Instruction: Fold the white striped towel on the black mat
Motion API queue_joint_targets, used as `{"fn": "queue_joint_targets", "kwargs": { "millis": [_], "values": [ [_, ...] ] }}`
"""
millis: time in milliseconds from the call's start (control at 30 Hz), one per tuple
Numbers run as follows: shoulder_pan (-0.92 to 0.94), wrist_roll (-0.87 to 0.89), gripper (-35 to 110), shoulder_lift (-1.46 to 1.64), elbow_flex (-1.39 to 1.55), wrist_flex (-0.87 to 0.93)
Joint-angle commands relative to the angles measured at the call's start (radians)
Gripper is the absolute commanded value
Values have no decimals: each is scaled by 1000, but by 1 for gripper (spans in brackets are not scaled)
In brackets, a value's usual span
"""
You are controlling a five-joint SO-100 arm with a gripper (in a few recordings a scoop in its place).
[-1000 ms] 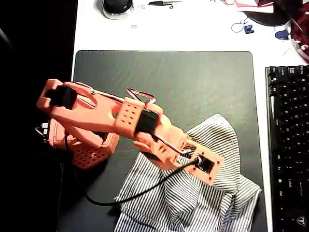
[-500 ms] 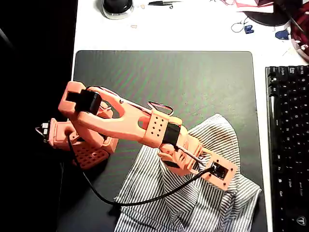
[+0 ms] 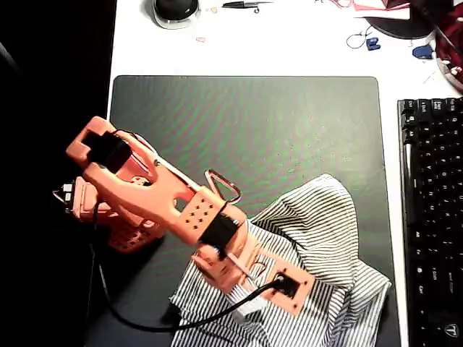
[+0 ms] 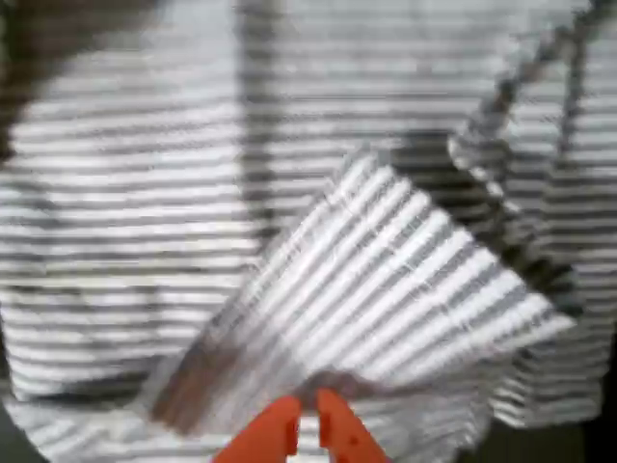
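Item: striped towel (image 3: pixel 318 238), crumpled in a heap on the near right part of the black mat (image 3: pixel 246 123), its near edge running off the bottom of the overhead view; far half of the mat bare. Orange arm (image 3: pixel 152 195): over the last second its wrist swung out toward the right over the heap, then drew back left and nearer, and now sits over the towel's near left portion. The cloth's far right bulge looks much the same throughout, so the folding is judged barely begun, with this pull more a gathering than a clean fold. Claw (image 4: pixel 307 429): in the wrist view the two orange fingertips stand pressed close together with a raised flap of towel directly above them; clenched on the towel, as far as the blur allows. The overhead view gives the layout, keyboard (image 3: pixel 432 217) at right beyond the mat; the wrist view alone gives the fingertips and the lifted flap.
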Motion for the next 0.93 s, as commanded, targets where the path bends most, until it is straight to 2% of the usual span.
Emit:
{"fn": "queue_joint_targets", "kwargs": {
  "millis": [0,133,233,367,433,667,800,900],
  "values": [
    [71,-67,1,67,-80,87],
    [135,-147,2,153,-143,186],
    [55,-21,3,153,-202,169],
    [-98,181,3,75,-207,-15],
    [-141,216,3,2,-193,-126],
    [-149,186,1,-279,-190,-393],
    [-94,137,0,-364,-176,-408],
    [-46,112,0,-351,-160,-313]
  ]
}}
